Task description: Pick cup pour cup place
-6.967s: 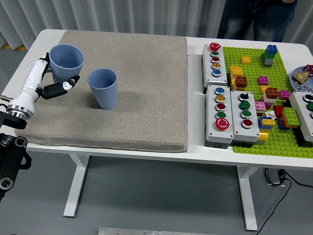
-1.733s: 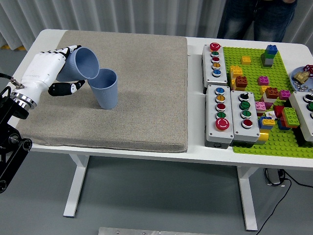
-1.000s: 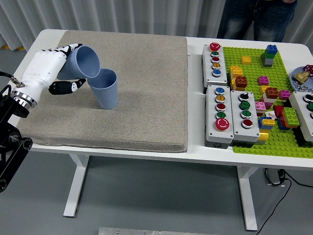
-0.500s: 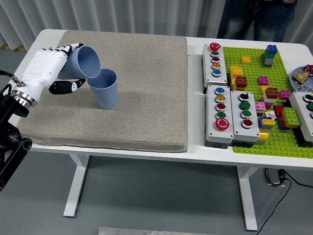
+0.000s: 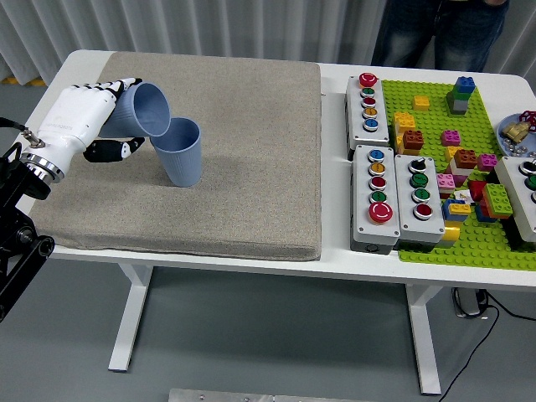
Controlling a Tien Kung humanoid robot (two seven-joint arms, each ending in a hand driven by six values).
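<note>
- Blue plastic: the tilted cup sits in the grasp of the left hand, raised off the grey mat and tipped to the right.
- White fingers wrap over the top of the tilted cup's wall; the dark thumb closes in from below. The hand is closed firmly around the cup.
- Mouth of the tilted cup points right and downward, with its rim meeting or just overlapping the rim of the standing cup. Actual contact between the two rims cannot be confirmed.
- Standing cup is upright on the mat, left of the mat's centre, just right of the hand.
- Contents of either cup are not discernible.
- Left arm enters from the lower left corner, its black linkage below the table's near edge.
- Mat covers the left and middle of the white table.
- Right of the mat: grey button boxes carrying coloured buttons, then a green baseplate with assorted toy bricks on it.
- Person stands at the far side, upper right; only the dark trousers are visible.
</note>
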